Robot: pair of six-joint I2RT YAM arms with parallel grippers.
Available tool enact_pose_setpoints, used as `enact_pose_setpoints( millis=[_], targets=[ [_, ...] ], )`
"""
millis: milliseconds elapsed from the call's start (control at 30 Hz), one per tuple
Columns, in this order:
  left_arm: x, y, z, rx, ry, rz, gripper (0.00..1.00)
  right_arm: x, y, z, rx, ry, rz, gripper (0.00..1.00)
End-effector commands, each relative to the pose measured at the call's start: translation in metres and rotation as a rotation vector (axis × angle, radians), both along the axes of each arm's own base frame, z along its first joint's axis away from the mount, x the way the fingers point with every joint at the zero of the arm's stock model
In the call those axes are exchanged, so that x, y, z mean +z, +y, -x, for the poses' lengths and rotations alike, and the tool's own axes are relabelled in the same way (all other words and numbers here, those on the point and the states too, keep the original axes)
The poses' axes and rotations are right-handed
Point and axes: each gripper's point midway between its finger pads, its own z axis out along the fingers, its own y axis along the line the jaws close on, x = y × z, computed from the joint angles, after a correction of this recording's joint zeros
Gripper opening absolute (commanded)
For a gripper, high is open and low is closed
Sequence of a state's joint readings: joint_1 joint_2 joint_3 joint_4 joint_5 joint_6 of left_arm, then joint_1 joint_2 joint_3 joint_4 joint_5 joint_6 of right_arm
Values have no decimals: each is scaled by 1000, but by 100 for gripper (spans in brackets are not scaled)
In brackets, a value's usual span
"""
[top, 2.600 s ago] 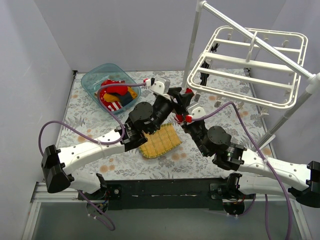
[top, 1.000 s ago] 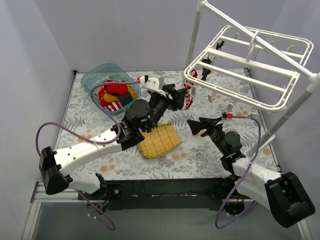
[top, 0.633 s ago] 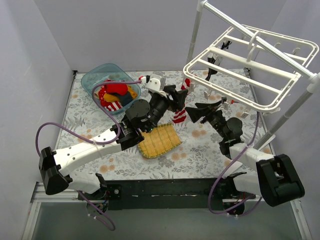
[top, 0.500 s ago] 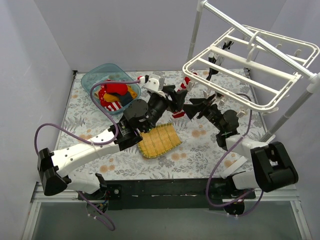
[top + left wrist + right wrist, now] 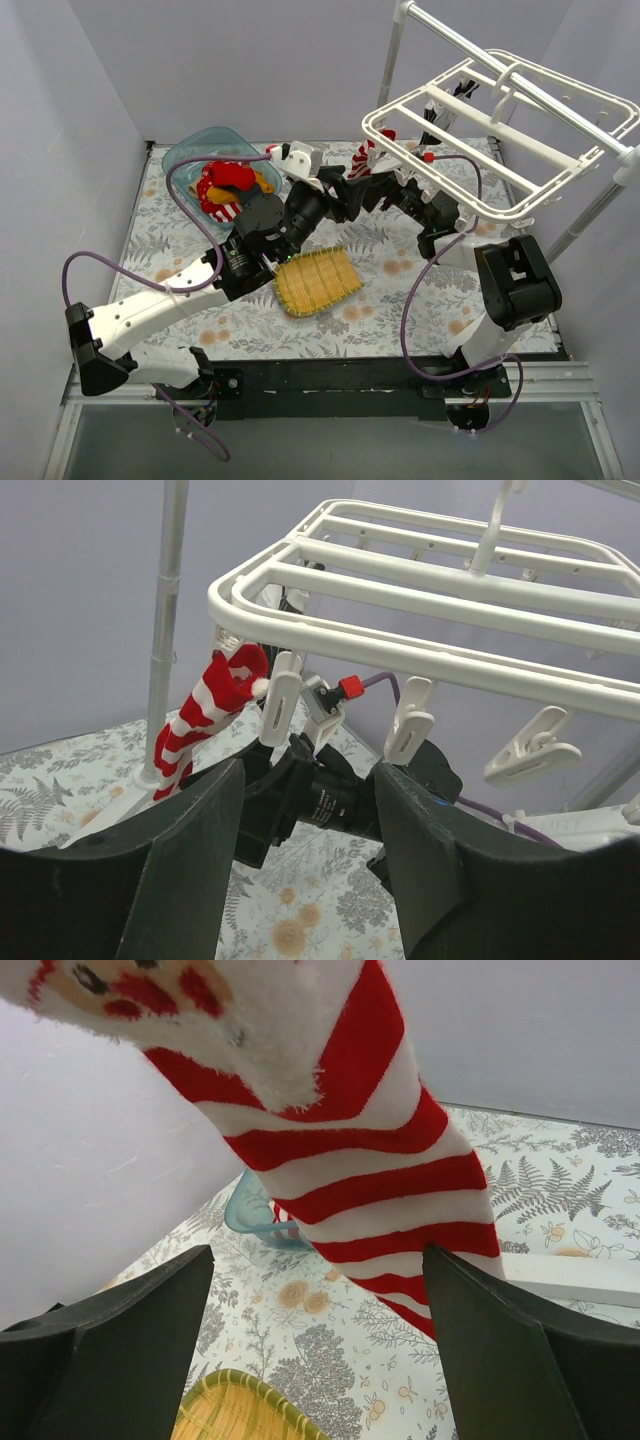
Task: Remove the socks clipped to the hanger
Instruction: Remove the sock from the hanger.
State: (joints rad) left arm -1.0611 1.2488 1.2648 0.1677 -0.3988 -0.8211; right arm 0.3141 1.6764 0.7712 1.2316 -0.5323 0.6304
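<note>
The white hanger [image 5: 500, 120] hangs tilted from the pole stand. A red-and-white striped sock [image 5: 367, 158] is clipped at its near-left corner. Dark socks [image 5: 432, 118] hang at its far side. My right gripper [image 5: 385, 185] is just below the striped sock, open. In the right wrist view the sock [image 5: 370, 1160] hangs above the gripper [image 5: 315, 1350], its lower end beside the right finger [image 5: 520, 1360]. My left gripper [image 5: 345, 200] is open beside it. In the left wrist view the gripper [image 5: 310, 870] frames the right arm's black wrist [image 5: 330, 800], below the hanger [image 5: 420, 600] and sock [image 5: 205, 715].
A blue tub [image 5: 180, 150] holding several socks stands at the back left. A yellow woven mat [image 5: 315, 280] lies mid-table, below both grippers. The white pole stand [image 5: 390, 70] rises behind the hanger's left corner. Empty clips [image 5: 410, 720] dangle along the hanger's near bar.
My right arm has moved down and toward the far side, to just under the striped sock. The hanger has swung and the sock has moved with it.
</note>
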Motion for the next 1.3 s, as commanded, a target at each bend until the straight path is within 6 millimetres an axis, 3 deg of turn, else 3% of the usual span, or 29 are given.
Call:
enact_pose_setpoints(
  millis=[0, 267, 533, 933, 1267],
  targets=[
    [14, 17, 4, 17, -25, 5, 55, 18, 1, -1, 20, -55, -44, 90],
    [2, 31, 2, 65, -4, -6, 55, 3, -1, -2, 6, -22, -63, 79],
    [0, 41, 4, 85, 2, -11, 55, -21, -23, -9, -151, 15, 37, 83],
    [-2, 42, 3, 90, 2, -30, 55, -33, -54, -15, -246, 5, 96, 92],
    [-4, 47, -1, 105, 11, -44, 56, -33, -42, -37, -137, -19, 92, 96]
  ],
)
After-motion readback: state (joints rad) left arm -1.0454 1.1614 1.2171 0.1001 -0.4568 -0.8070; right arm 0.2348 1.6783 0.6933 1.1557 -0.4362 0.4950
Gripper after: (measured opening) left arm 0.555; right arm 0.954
